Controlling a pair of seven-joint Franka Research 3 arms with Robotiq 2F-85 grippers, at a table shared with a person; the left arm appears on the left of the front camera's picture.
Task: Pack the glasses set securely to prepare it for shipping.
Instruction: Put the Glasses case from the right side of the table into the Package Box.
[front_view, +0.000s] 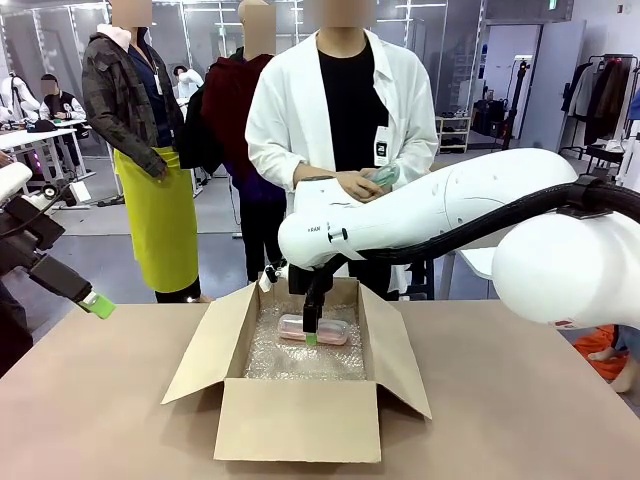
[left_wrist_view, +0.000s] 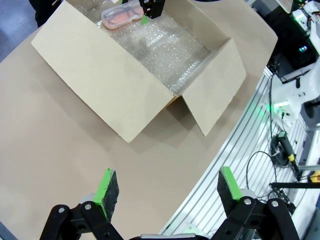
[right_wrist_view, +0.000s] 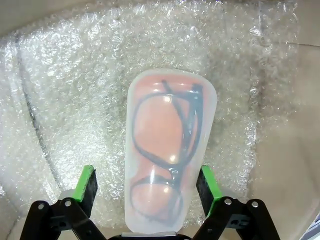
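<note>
A pale pink translucent glasses case (right_wrist_view: 170, 150), with dark glasses inside, lies on bubble wrap (right_wrist_view: 75, 100) at the bottom of an open cardboard box (front_view: 298, 432). My right gripper (right_wrist_view: 147, 176) reaches down into the box and stands open, one green pad on each side of the case's near end. From the front, the right gripper (front_view: 312, 335) is over the pink case (front_view: 336, 329). A person in a white coat holds a mint green case (front_view: 386, 177) in both hands behind the box. My left gripper (left_wrist_view: 165, 187) hangs open above bare table, left of the box (left_wrist_view: 100, 75).
The box's four flaps are spread outward on the brown table (front_view: 500, 400). My right arm (front_view: 440, 205) spans the space above the box's right side. The table's edge and cables (left_wrist_view: 280, 150) lie close to my left gripper. Other people stand farther back.
</note>
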